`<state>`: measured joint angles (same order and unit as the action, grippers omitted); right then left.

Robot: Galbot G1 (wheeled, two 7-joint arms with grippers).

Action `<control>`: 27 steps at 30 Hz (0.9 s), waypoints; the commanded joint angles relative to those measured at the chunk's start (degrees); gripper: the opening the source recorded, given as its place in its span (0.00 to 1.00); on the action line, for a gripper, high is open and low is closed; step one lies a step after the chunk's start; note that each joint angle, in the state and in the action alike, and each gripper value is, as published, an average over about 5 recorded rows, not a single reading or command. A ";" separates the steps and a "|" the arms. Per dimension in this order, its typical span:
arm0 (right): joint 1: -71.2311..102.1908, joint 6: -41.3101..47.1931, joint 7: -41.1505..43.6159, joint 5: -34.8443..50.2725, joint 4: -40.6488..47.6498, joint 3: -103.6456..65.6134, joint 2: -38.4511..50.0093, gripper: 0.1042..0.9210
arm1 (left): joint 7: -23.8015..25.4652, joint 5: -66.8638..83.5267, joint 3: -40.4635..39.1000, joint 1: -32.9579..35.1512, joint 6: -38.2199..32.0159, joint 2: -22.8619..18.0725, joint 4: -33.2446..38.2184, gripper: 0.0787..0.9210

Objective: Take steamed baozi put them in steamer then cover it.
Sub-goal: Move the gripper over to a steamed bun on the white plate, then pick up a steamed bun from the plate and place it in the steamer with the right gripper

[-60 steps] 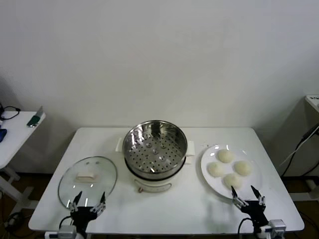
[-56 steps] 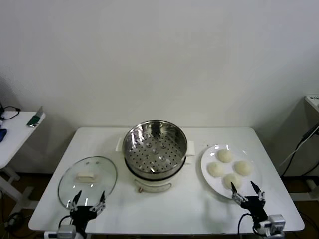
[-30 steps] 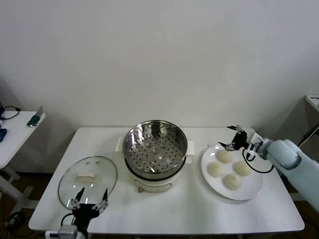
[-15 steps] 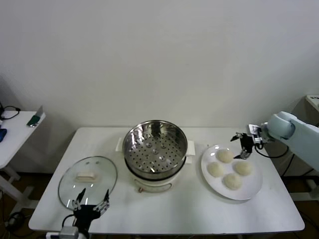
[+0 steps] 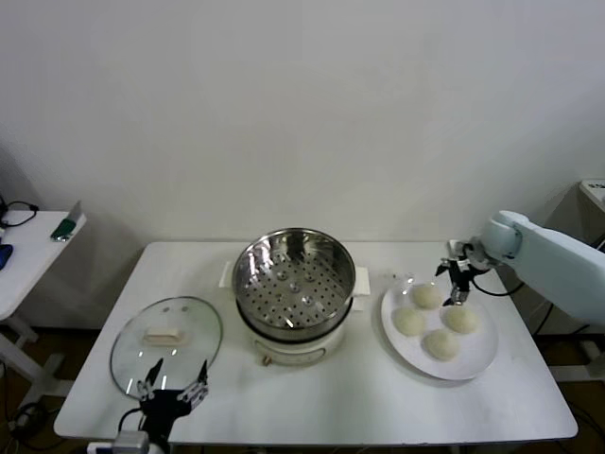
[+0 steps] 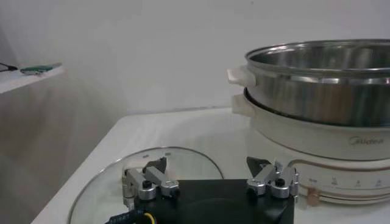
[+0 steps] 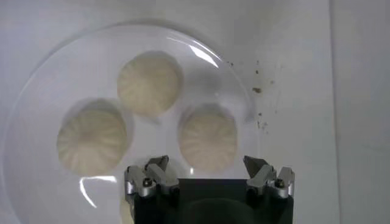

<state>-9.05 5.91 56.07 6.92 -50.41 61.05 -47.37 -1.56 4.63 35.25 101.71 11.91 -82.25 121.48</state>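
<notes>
Several cream-white baozi [image 5: 426, 296] lie on a white plate [image 5: 482, 355] right of the steamer [image 5: 293, 284], a shiny steel pot with a perforated floor on a white base. The steamer holds nothing. My right gripper [image 5: 454, 284] hangs open over the plate's far side, pointing down. In the right wrist view its fingertips [image 7: 159, 164] flank one baozi [image 7: 208, 139] from above, with two more [image 7: 150, 82] beyond. The glass cover [image 5: 165, 340] lies flat on the table, left of the steamer. My left gripper [image 5: 173, 380] waits open at the table's near edge, just before the cover [image 6: 152, 176].
The white table [image 5: 331, 397] ends just right of the plate. A few dark crumbs [image 7: 259, 90] lie beside the plate [image 7: 36, 91]. A small side table [image 5: 38, 246] with a green object stands off to the left. The steamer [image 6: 317, 79] rises beside the left gripper [image 6: 207, 164].
My right arm moved from the table's near edge, swung over the plate and turned its open gripper down over the buns. The left gripper stays put.
</notes>
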 commanded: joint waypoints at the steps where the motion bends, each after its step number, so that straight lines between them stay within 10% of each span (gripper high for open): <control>1: 2.41 -0.34 0.00 -1.55 5.76 -0.99 -4.59 0.88 | -0.02 -0.06 0.03 0.05 0.04 -0.07 -0.22 0.88; 27: -8.86 -2.46 2.83 -0.34 -3.51 4.24 -1.68 0.66 | -0.18 -0.18 -0.35 0.22 -0.12 -0.29 -0.30 0.88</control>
<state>-14.44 3.64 58.64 6.19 -50.60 63.87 -49.97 -1.73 4.46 34.93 101.87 11.83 -82.55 121.24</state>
